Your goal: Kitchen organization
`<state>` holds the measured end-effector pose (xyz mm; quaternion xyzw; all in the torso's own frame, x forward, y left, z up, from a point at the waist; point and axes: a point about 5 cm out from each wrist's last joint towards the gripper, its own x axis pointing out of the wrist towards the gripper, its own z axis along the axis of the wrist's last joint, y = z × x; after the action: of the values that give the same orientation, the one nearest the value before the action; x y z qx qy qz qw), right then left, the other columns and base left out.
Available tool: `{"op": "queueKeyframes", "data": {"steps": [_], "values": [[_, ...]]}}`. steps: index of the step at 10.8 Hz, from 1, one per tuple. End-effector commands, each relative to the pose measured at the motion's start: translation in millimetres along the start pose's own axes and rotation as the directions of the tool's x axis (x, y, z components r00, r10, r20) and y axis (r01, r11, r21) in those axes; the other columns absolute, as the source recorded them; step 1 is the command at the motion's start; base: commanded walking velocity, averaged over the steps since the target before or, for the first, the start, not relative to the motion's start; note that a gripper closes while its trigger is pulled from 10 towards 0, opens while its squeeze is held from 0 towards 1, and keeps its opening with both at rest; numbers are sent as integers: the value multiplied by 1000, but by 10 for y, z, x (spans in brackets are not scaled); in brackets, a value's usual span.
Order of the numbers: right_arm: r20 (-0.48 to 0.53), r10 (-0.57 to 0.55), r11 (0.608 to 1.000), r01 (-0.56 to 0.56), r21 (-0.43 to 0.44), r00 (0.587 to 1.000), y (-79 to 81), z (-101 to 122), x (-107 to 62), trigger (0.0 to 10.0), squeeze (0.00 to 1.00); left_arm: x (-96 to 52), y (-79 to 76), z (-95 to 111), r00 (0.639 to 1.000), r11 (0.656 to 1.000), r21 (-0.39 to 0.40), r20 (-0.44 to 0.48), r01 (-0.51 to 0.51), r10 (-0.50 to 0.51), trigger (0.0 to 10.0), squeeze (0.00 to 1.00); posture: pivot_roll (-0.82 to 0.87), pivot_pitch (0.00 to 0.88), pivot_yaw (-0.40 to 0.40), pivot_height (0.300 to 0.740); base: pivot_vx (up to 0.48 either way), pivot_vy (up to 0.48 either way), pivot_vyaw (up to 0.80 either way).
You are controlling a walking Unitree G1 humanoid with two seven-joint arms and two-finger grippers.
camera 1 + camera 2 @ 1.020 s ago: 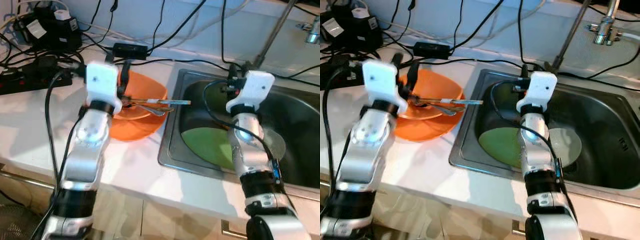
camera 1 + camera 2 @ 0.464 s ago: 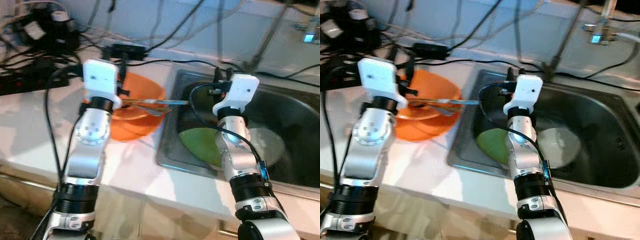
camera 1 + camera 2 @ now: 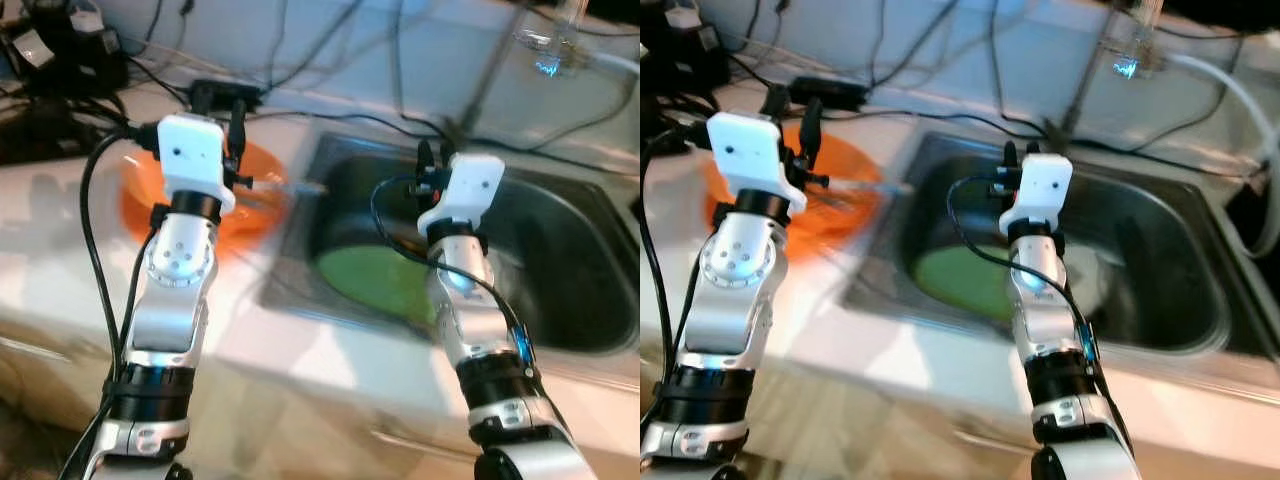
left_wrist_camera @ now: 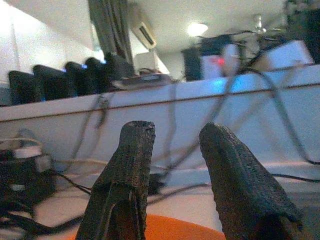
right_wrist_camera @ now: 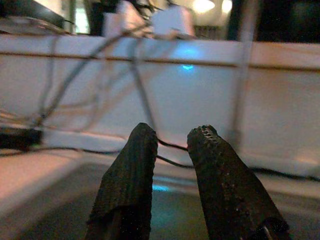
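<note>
Here my left claw (image 4: 172, 165) hangs raised over the orange bowl (image 3: 255, 190), fingers a little apart with nothing between them. The bowl sits on the white counter (image 3: 60, 250) just beside the left edge of the sink (image 3: 560, 250), below and slightly ahead of that claw; its orange rim shows just under my fingertips in the left wrist view. Some utensils (image 3: 285, 190) lie across the bowl, poking out over its sink-side rim, but the blur keeps me from telling what they are. My right claw (image 5: 170, 165) is held up over the sink's left half, its fingers also slightly parted and holding nothing. Beneath it, on the sink bottom, lies a green plate (image 3: 375, 280), with a pale round dish (image 3: 1090, 285) beside it, mostly behind my right arm. Black cables (image 3: 290, 60) trail along the counter's back edge.
</note>
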<state>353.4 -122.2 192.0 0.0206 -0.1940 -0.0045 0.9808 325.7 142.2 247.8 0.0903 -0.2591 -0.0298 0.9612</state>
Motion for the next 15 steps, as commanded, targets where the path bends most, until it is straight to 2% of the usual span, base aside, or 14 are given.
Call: {"op": "queueKeyframes", "data": {"steps": [1, 4, 5, 8, 12, 14, 15], "values": [[7, -13, 1000, 13, -11, 1000, -58, 32, 16, 10000, 0, 12, -65, 51, 1000, 1000, -14, 23, 19, -19, 10000, 0, 262, 35, -69, 740, 0, 0, 0], [-4, 0, 1000, 0, -17, 1000, -48, 10, -8, 10000, 0, 3, -10, 179, 998, 1000, -2, 59, 14, -14, 10000, 0, 260, 38, -69, 740, 0, 0, 0], [-15, 0, 1000, 0, -12, 1000, -55, -9, -13, 10000, 0, -51, -4, 201, 997, 999, 35, 63, 36, -38, 10000, 0, 267, 42, -69, 740, 0, 0, 0], [-42, 15, 1000, -15, -11, 999, -16, -50, -18, 10000, 0, -91, 1, 128, 999, 999, 39, 20, 33, -34, 10000, 0, 271, 45, -73, 740, 0, 0, 335], [-54, 15, 1000, -15, -3, 998, -11, -73, -31, 10000, 0, -102, -25, 86, 999, 998, 30, -11, 53, -52, 10000, 0, 270, 41, -68, 740, 0, 0, 0], [-65, 18, 1000, -18, -4, 998, 5, -87, -28, 10000, 0, -115, -53, 46, 996, 996, 16, -33, 86, -85, 10000, 0, 269, 39, -65, 740, 0, 0, 0], [-72, 18, 1000, -19, -7, 997, 2, -103, -34, 10000, 0, -191, -93, -31, 989, 991, 30, -65, 133, -131, 10000, 0, 271, 41, -63, 740, 0, 0, 0]]}}
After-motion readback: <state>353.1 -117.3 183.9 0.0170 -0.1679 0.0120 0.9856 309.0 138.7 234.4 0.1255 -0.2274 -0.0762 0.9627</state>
